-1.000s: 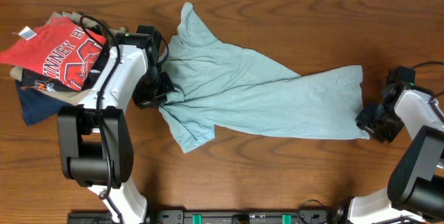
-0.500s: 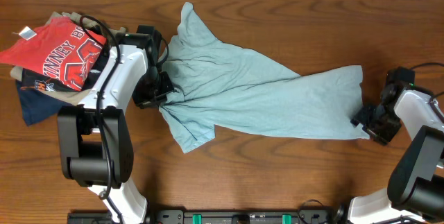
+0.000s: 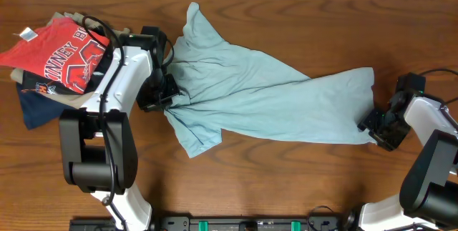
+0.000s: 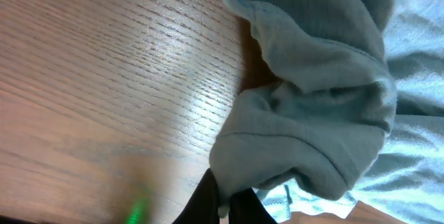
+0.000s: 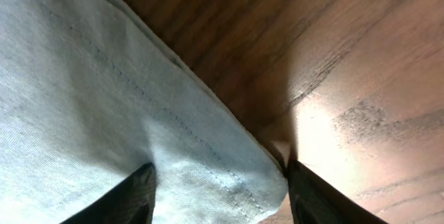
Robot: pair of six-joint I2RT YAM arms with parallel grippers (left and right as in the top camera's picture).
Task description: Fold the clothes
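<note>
One pale blue-grey T-shirt (image 3: pixel 265 91) is lying across the middle of the table (image 3: pixel 286 188), wrinkled and unfolded, reaching from left of centre out toward the right edge. Its wider end is sitting at the left, with one sleeve pointing toward the far edge and another flap drooping toward the near side. The body is narrowing into a long band that is running right and ending in a straight hem. Creases are fanning out from a bunched spot on the left edge, where the left gripper (image 3: pixel 166 96) is pinching the cloth. In the left wrist view its dark fingers (image 4: pixel 198 207) are pressing together on a gathered fold, with bare wood showing beside it. At the opposite end the right gripper (image 3: pixel 373 125) is sitting at the near corner of the hem. In the right wrist view its jaws are standing apart, one finger (image 5: pixel 135 193) hovering over the cloth and the second finger (image 5: pixel 312 196) over the wood. The hem corner is lying flat and unclamped between them. Far left, a pile is sitting apart from the T-shirt, with a red shirt (image 3: pixel 64 52) bearing white lettering on top, and a navy garment (image 3: pixel 36 109) and khaki cloth (image 3: pixel 66 16) showing beneath
</note>
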